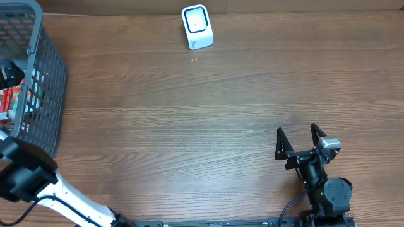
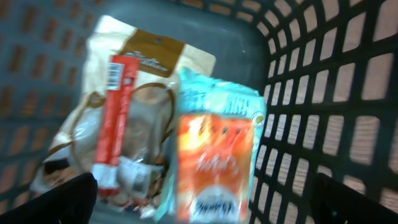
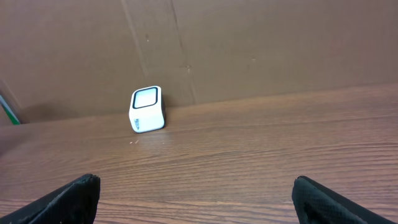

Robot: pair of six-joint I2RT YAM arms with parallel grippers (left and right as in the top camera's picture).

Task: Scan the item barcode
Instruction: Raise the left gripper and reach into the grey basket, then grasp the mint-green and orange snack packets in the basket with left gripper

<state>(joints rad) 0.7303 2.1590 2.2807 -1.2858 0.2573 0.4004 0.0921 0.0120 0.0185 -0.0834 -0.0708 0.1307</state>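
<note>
Orange packet (image 2: 214, 165) lies in basket (image 2: 348, 93) — long axis vertical, left wrist view.

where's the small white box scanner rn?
The small white box scanner stands at the far middle edge of the wooden table in the overhead view, right of the grey mesh basket, against the brown back wall.

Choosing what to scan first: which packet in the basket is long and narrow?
The red stick, lying over the tan bag; that bag and the blue-and-orange packet beside it are wide.
</note>
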